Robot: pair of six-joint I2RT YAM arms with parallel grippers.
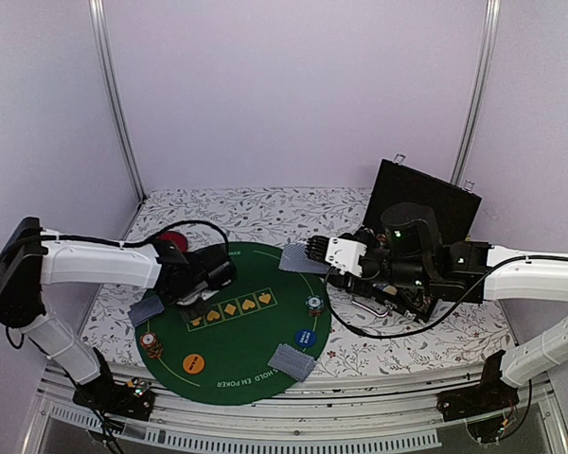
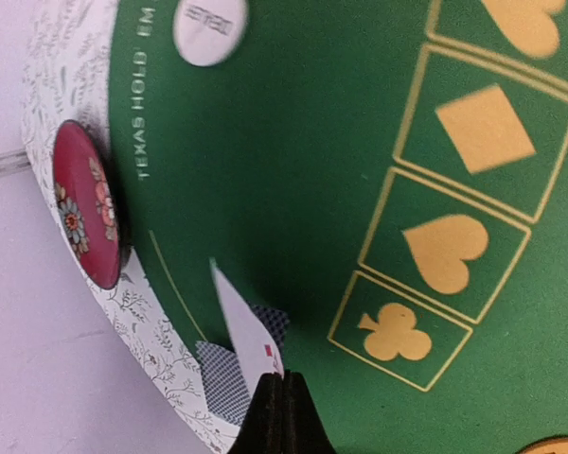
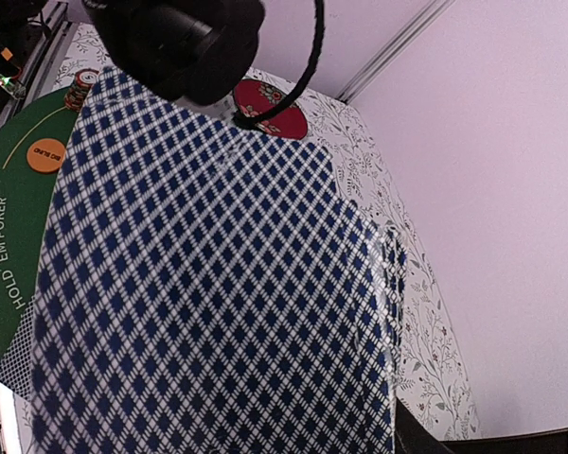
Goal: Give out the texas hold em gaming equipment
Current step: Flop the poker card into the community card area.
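Cards (image 3: 218, 284) with blue diamond-checked backs

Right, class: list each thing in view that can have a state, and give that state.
Left end effector: shut, pinching one card.
Right end effector: gripping the deck.
Case: open, lid up.
Chips: stacked upright.
Loose cards: face down.

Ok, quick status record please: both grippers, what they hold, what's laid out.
left gripper: shut on one card, over the mat
right gripper: part open, holding deck, by mat's far right edge
card piles: mat's left edge; near right edge
chip stacks: near left; right of centre
buttons: blue, orange, white, all on mat
red disc: off mat, far left
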